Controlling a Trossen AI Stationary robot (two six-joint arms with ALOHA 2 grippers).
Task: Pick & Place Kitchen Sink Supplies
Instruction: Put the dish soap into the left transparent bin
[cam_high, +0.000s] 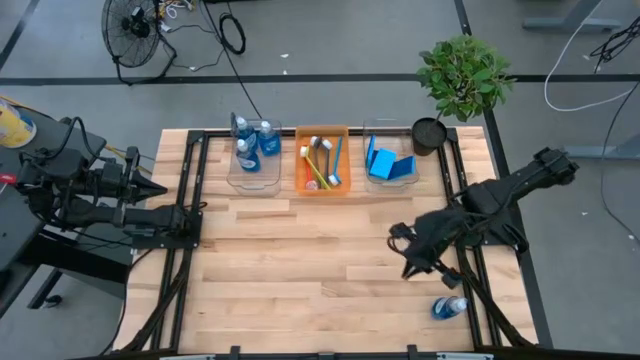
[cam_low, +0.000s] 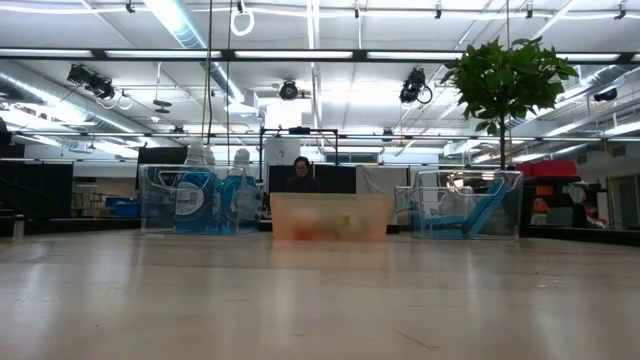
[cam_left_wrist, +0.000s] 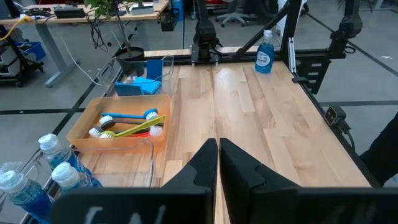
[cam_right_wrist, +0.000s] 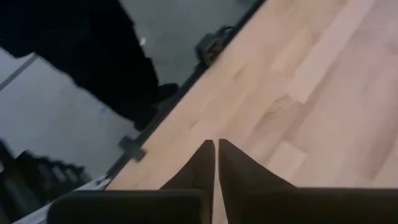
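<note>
The wooden table (cam_high: 300, 260) carries three bins along its far edge, all well apart from both pincers; the potted plant (cam_high: 462, 78) stands at the far right corner, beyond the right arm. The left arm lies folded at the table's left edge, its left gripper (cam_left_wrist: 217, 155) with fingers pressed together, holding nothing; the right gripper (cam_high: 408, 268) hangs over the right half of the boards, its fingers likewise closed on nothing in the right wrist view.

The left clear bin (cam_high: 254, 172) holds several clear bottles with blue contents (cam_high: 247, 155), far ahead of the left gripper; the orange bin (cam_high: 322, 180) in the middle holds the long-handled brushes (cam_high: 322, 165); the right clear bin (cam_high: 390, 178) holds blue sponges (cam_high: 385, 163) leaning upright, across the table from the right gripper.

One lone bottle (cam_high: 449, 307) stands upright near the table's right front corner, just beside the right gripper but not touching it.
</note>
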